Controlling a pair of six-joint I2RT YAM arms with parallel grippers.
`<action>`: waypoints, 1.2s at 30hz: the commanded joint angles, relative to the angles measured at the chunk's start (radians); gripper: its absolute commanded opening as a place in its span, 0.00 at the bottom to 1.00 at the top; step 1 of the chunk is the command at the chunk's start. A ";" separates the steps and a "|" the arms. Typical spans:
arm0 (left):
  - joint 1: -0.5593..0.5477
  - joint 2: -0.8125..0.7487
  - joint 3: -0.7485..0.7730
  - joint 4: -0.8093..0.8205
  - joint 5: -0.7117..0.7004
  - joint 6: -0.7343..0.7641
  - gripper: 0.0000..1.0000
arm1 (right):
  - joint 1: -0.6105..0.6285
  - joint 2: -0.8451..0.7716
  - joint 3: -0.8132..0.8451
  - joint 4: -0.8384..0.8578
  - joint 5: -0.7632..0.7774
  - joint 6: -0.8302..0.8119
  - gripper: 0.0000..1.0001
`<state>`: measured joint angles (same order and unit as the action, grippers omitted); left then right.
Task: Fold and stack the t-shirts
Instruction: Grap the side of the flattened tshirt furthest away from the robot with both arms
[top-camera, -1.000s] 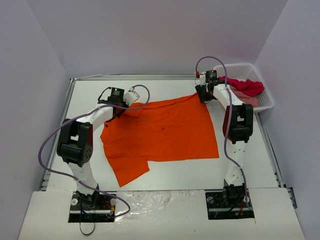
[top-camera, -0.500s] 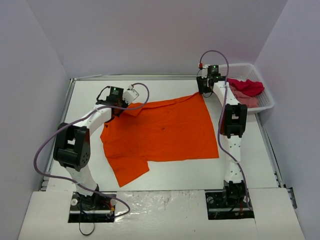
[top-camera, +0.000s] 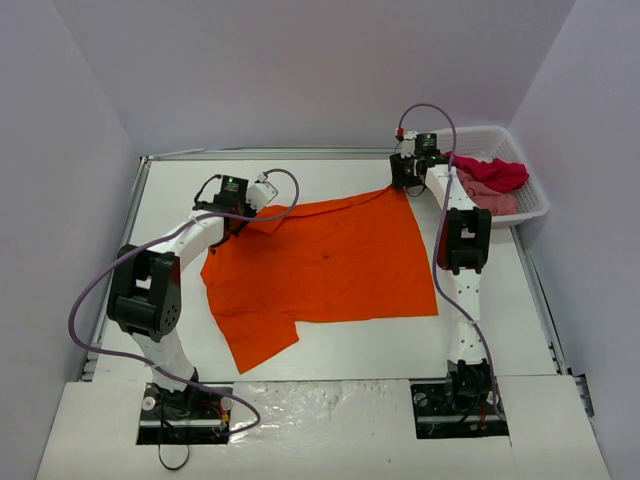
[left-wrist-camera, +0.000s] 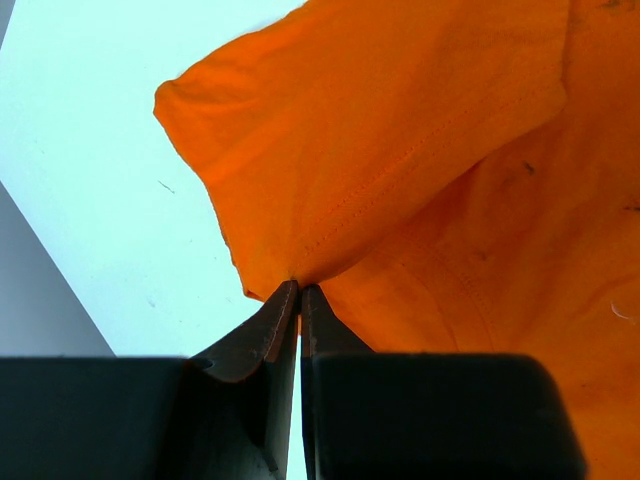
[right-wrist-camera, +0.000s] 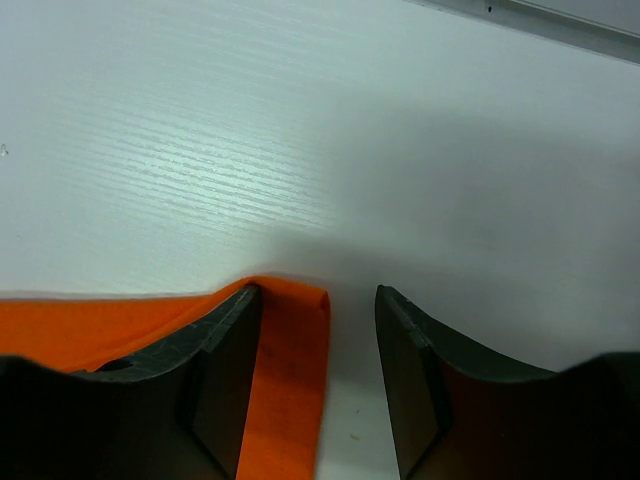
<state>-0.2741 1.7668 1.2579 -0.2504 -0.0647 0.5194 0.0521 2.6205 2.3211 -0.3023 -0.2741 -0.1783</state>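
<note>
From above, the orange t-shirt (top-camera: 330, 265) is lying spread nearly flat on the white table (top-camera: 300, 178), one sleeve jutting toward the near left. At the left wrist, the left claw (left-wrist-camera: 299, 288) is pinching a stitched fold of it tight. At the right wrist, the right claw (right-wrist-camera: 318, 292) is gaping wide over its corner.

Three t-shirts: one orange t-shirt (top-camera: 320, 265), one red t-shirt (top-camera: 497, 173) and one pink t-shirt (top-camera: 497, 202) at upper right. One white basket (top-camera: 480, 131). Two pincers: left pincer (left-wrist-camera: 299, 288), right pincer (right-wrist-camera: 318, 292).
</note>
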 joint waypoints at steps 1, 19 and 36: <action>-0.005 -0.038 0.006 -0.004 -0.021 -0.010 0.02 | -0.001 0.019 0.024 -0.008 -0.036 0.016 0.45; -0.005 -0.023 0.001 0.005 -0.017 -0.012 0.03 | -0.003 0.003 0.008 -0.008 -0.014 0.003 0.00; -0.004 -0.021 0.123 0.022 -0.098 0.010 0.02 | -0.005 -0.177 -0.048 -0.009 0.009 -0.007 0.00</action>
<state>-0.2741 1.7672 1.3342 -0.2329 -0.1280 0.5201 0.0521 2.5614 2.2799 -0.2989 -0.2848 -0.1741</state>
